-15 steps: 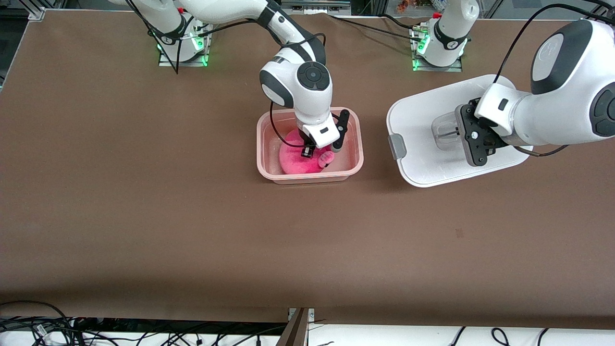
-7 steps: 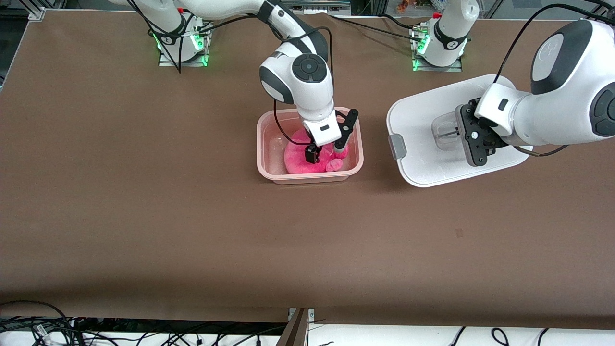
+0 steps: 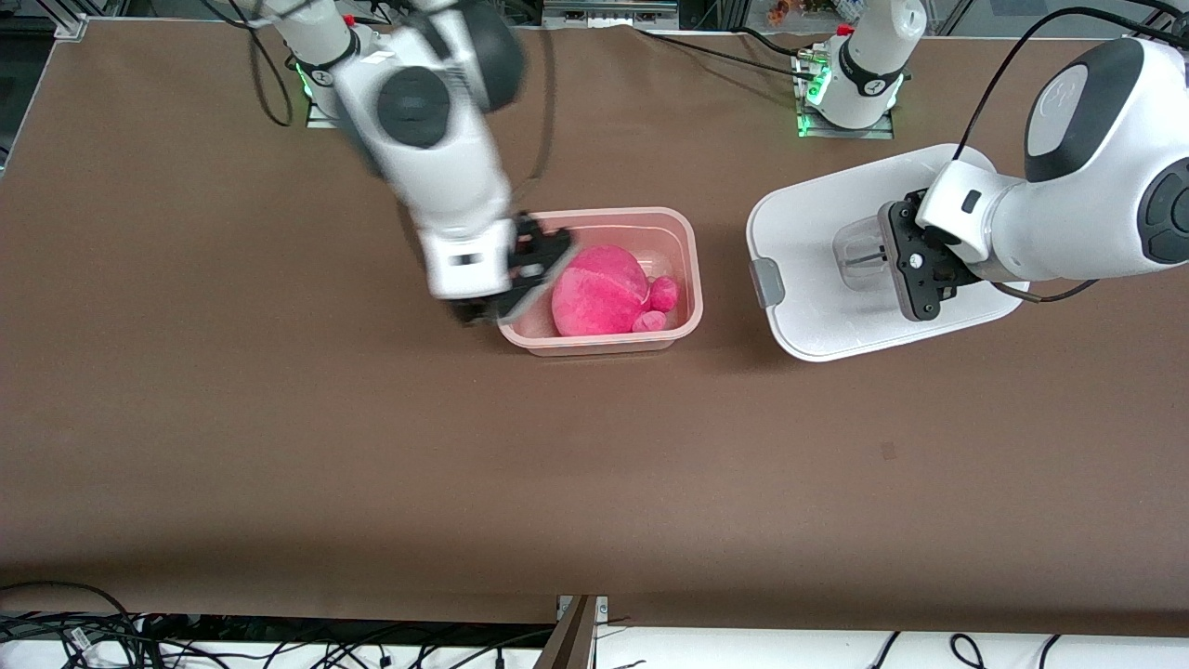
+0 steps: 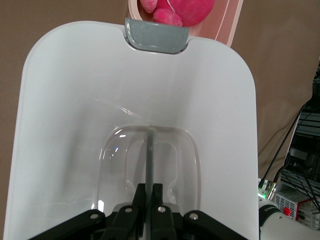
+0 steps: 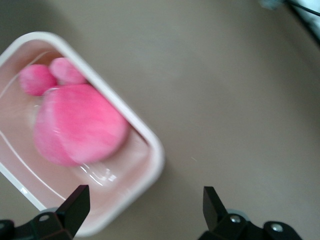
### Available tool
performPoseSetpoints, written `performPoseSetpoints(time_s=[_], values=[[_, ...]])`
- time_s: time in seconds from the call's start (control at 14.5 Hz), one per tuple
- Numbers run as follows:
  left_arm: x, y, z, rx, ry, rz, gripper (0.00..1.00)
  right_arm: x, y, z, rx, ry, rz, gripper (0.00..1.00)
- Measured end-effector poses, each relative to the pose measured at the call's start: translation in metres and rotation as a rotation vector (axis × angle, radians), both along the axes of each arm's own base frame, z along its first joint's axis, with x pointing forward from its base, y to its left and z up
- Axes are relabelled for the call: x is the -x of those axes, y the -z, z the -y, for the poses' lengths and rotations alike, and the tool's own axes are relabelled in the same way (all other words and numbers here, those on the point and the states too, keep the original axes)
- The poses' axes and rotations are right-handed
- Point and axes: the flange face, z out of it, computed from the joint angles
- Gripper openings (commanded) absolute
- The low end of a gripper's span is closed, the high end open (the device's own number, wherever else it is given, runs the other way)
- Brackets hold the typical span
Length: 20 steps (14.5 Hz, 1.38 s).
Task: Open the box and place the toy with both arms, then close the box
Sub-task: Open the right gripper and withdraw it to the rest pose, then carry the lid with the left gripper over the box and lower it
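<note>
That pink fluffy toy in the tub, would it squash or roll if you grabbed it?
The toy looks plush, so it would probably squash and feel light. Round, it might roll, but the tub walls hem it in.

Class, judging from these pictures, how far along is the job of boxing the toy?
Done: the box is open and the toy lies inside. In hand: the right gripper, open, is over the box's edge; the left gripper grips the lid. Left: closing the box.

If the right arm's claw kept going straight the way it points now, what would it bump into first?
Probably the rim of the translucent pink plastic tub at the right arm's end, or the brown table just beside it. The open right claw straddles that edge; depth is hard to judge. The pink plush toy lies off that line.
</note>
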Motion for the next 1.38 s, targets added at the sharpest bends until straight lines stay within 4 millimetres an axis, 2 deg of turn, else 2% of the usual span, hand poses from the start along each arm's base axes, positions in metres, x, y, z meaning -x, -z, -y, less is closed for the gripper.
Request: performPoseSetpoints(time_s=[0.14, 0.21, 0.41, 0.62, 0.76, 0.89, 1.03, 1.24, 1.38], values=[[0.001, 0.000, 0.003, 0.002, 0.007, 0.001, 0.00, -0.018, -0.031, 0.074, 0.007, 0.108, -0.011, 1.00], [0.001, 0.000, 0.008, 0.004, 0.014, 0.004, 0.00, -0.021, -0.043, 0.101, 0.013, 0.151, -0.020, 1.00], [-0.002, 0.007, 0.034, 0.040, 0.042, 0.033, 0.00, -0.014, -0.079, 0.167, 0.007, 0.271, -0.060, 1.00], [-0.005, 0.021, 0.059, 0.071, 0.073, 0.038, 0.00, 0.008, -0.112, 0.229, 0.010, 0.382, -0.072, 1.00], [-0.002, 0.027, 0.091, 0.086, 0.118, 0.057, 0.00, 0.026, -0.122, 0.255, 0.001, 0.458, -0.083, 1.00], [0.006, 0.028, 0.119, 0.092, 0.159, 0.064, 0.00, 0.039, -0.122, 0.271, -0.003, 0.553, -0.102, 1.00], [0.009, 0.029, 0.132, 0.098, 0.175, 0.080, 0.00, 0.043, -0.120, 0.286, -0.001, 0.616, -0.117, 1.00], [-0.001, 0.030, 0.139, 0.120, 0.163, 0.152, 0.00, 0.042, -0.118, 0.308, 0.005, 0.658, -0.118, 1.00], [-0.003, 0.033, 0.145, 0.126, 0.166, 0.168, 0.00, 0.041, -0.118, 0.314, 0.012, 0.668, -0.115, 1.00]])
